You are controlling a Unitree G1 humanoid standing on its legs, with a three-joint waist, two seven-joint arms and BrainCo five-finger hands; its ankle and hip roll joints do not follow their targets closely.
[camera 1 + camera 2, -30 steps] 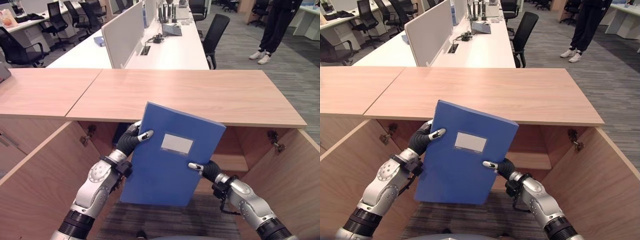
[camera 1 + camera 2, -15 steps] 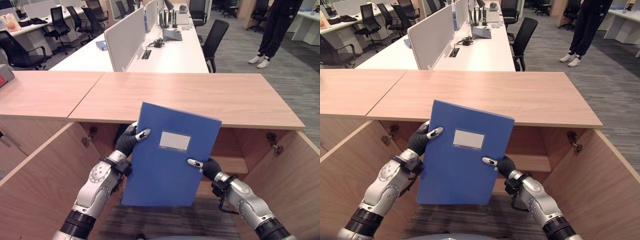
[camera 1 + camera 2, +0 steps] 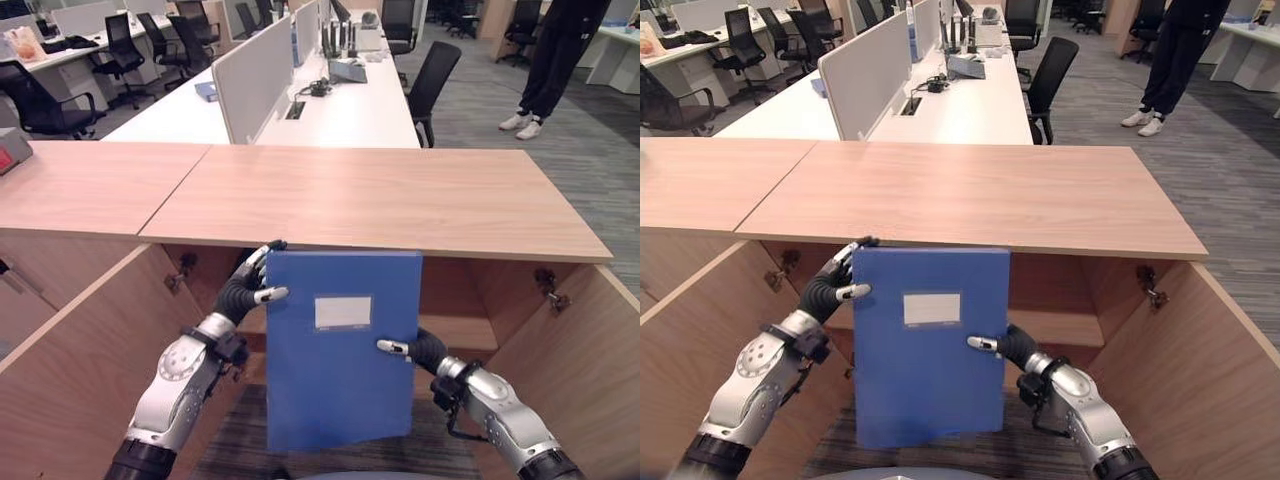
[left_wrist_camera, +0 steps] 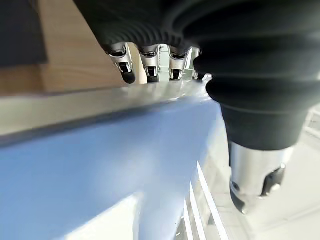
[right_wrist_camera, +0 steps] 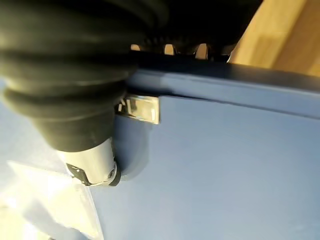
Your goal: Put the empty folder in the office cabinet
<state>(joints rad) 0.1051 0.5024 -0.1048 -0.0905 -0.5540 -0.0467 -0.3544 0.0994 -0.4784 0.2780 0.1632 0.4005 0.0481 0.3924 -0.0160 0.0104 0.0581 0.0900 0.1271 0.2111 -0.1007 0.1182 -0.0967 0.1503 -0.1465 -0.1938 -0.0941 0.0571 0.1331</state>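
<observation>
Folder [image 3: 342,350] is standing upright before the open cabinet [image 3: 470,290], not yet inside, in the left eye view. In the right eye view, the left hand [image 3: 830,285] is opening around its left edge. The right hand [image 5: 95,165] is clamping the opposite edge in the right wrist view, leaving insertion and release.

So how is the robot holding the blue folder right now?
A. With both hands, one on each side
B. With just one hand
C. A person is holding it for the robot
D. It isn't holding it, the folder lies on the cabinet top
A: the blue folder stands upright in front of the open cabinet, with the left hand opening around its left edge and the right hand pinching its right edge.
</observation>
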